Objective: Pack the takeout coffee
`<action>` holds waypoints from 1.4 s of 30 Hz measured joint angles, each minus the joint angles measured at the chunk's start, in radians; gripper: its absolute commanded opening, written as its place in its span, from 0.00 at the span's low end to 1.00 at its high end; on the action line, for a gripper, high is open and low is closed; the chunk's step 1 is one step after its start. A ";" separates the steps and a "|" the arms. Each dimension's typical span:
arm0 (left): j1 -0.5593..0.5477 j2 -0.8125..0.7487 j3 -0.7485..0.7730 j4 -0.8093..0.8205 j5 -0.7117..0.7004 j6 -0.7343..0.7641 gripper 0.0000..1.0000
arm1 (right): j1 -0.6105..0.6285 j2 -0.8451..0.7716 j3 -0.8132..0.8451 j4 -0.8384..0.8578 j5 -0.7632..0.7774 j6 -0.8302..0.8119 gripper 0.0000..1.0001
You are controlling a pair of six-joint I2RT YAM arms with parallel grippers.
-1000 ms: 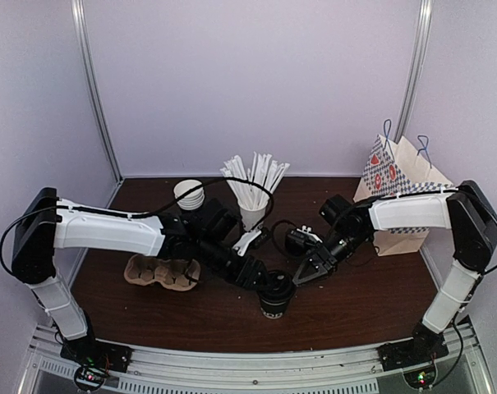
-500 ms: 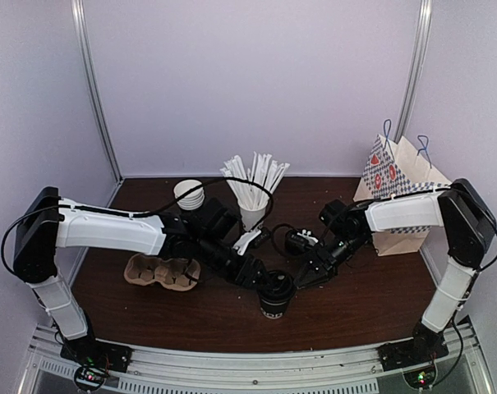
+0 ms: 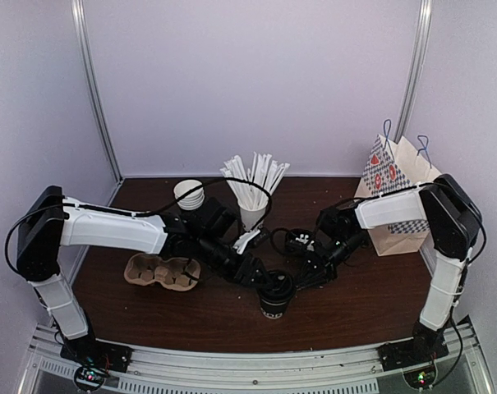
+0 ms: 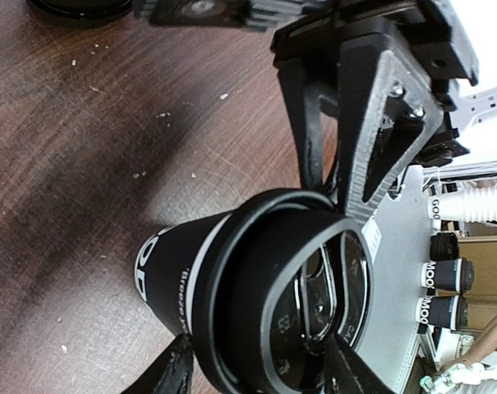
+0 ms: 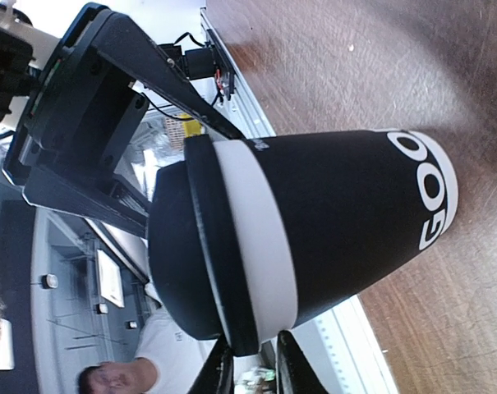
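The takeout coffee [image 3: 277, 299], a black cup with white lettering and a black lid, stands upright near the table's front middle. My left gripper [image 3: 261, 280] reaches it from the upper left. In the left wrist view its fingertips [image 4: 172, 371] sit on both sides of the lid [image 4: 314, 287], touching its edge. My right gripper [image 3: 310, 268] hangs a little to the right of the cup, its fingertips at the lid's edge. In the right wrist view its fingers [image 5: 221, 368] are almost together and hold nothing, with the cup [image 5: 338, 222] beyond them.
A brown cardboard cup carrier [image 3: 162, 272] lies left of the cup. A white cup of straws [image 3: 252, 215] and a stack of lidless cups [image 3: 189, 194] stand at the back. A patterned paper bag [image 3: 398, 197] stands at the right, behind my right arm.
My right gripper has moved down a little, and its fingers have come together. My left gripper and the cup have not moved.
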 measured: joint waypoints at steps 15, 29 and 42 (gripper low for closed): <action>0.015 0.016 -0.003 0.021 0.037 0.007 0.54 | 0.001 0.051 0.047 -0.103 0.019 0.001 0.12; 0.010 -0.007 0.028 0.003 -0.065 0.114 0.61 | 0.029 -0.112 0.102 -0.107 0.325 -0.109 0.39; 0.019 -0.005 0.237 -0.182 -0.253 0.317 0.66 | 0.026 -0.285 0.071 -0.067 0.435 -0.255 0.43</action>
